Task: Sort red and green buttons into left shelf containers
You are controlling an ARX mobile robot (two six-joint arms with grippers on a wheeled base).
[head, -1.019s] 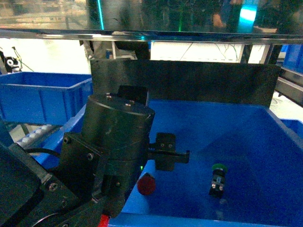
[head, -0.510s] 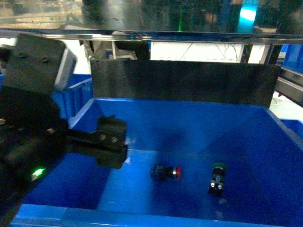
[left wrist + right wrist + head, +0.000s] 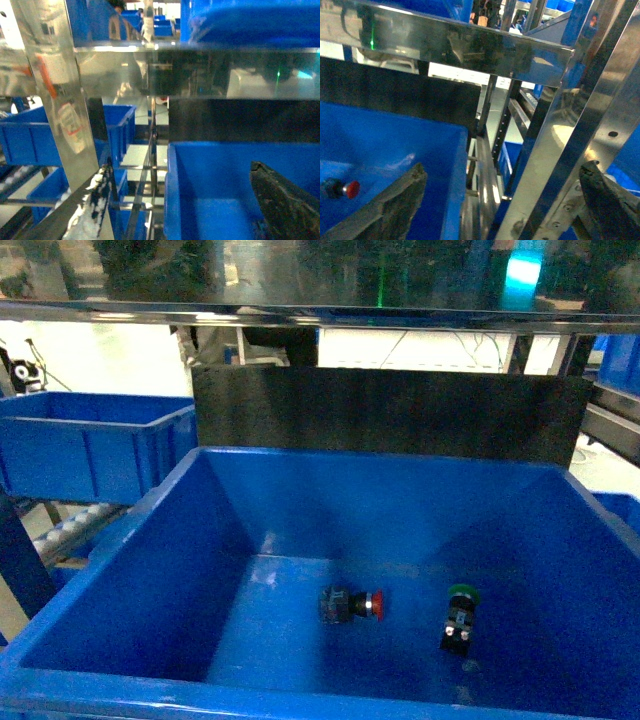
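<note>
In the head view a large blue container (image 3: 120,560) fills the foreground. On its floor the red button (image 3: 352,604) lies on its side, cap to the right. The green button (image 3: 461,618) rests a little to its right, cap toward the back. Neither gripper shows in the head view. In the left wrist view my left gripper (image 3: 192,207) is open and holds nothing, facing the container's left rim (image 3: 171,190). My right gripper (image 3: 502,202) is also open and empty, facing the container's right wall (image 3: 452,175). The red button (image 3: 345,188) lies at that view's far left.
A second blue bin (image 3: 90,445) stands on the shelf at the left, beyond a roller track (image 3: 70,525). A black panel (image 3: 390,415) backs the container and a steel shelf beam (image 3: 320,315) runs overhead. Steel uprights (image 3: 570,130) stand close to the right gripper.
One second ago my left gripper was over the container at the red button. It then swung left and out of the head view; the red button now lies on the floor.
</note>
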